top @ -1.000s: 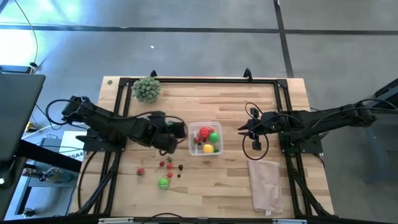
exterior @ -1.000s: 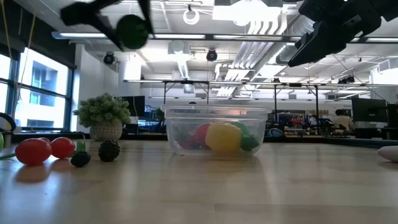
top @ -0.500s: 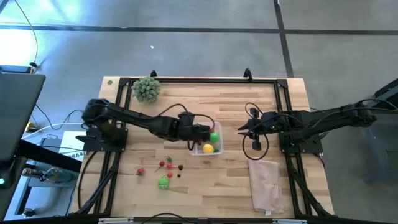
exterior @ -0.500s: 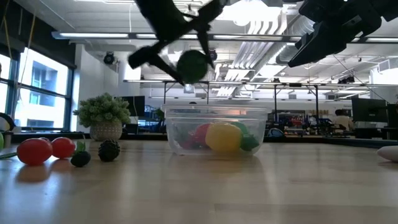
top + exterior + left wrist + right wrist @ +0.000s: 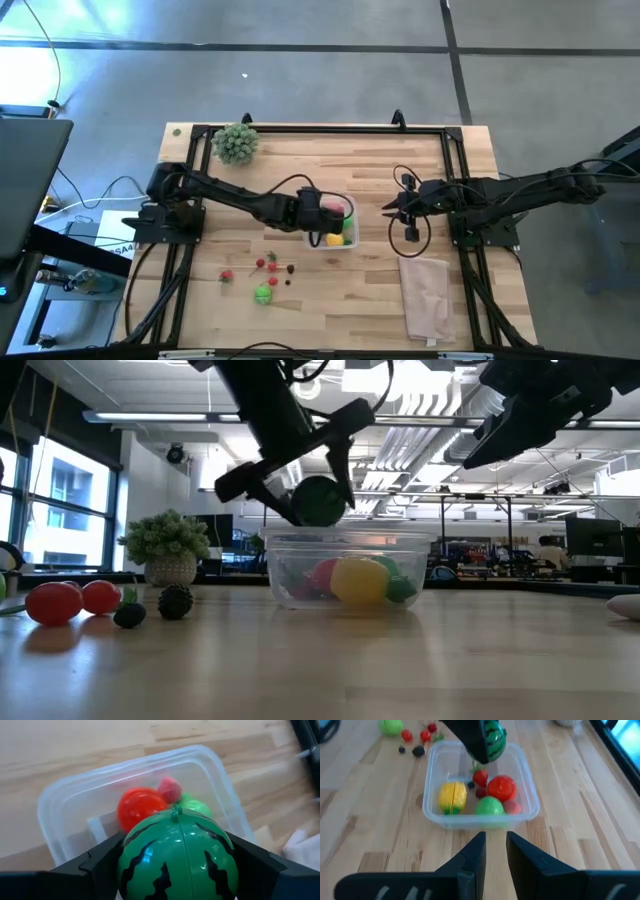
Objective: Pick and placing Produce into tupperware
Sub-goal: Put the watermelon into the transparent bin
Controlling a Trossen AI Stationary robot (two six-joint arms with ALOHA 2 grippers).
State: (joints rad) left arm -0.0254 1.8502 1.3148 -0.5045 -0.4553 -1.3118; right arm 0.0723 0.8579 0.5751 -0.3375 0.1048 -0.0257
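Note:
The tupperware (image 5: 347, 231), clear and squarish, stands mid-table with red, yellow and green toy produce in it (image 5: 501, 787). My left gripper (image 5: 322, 212) hangs over its left part, shut on a dark-striped green ball (image 5: 177, 852), which sits just above the rim (image 5: 318, 501). More produce lies on the wood at the near left: red pieces (image 5: 262, 264), a green one (image 5: 263, 293) and dark berries (image 5: 175, 601). My right gripper (image 5: 495, 840) waits to the right of the tupperware, its fingers a narrow gap apart with nothing between them. My left gripper pinches the striped ball between its two fingers (image 5: 107, 855), one on each opposite side (image 5: 131, 851). The fingers slant down from the table's left. The ball is lifted clear, just above the tupperware's rim (image 5: 300, 539), its stem end turned away from the wrist.
A bushy pale-green plant (image 5: 236, 142) stands at the far left corner. A folded beige cloth (image 5: 427, 295) lies at the near right. Black frame rails (image 5: 320, 130) run along the table's far edge and sides.
My left gripper has carried the striped ball toward the table's right and downward, from left of the tupperware to just above it, rolling its wrist on the way. The ball stays in the hold throughout.

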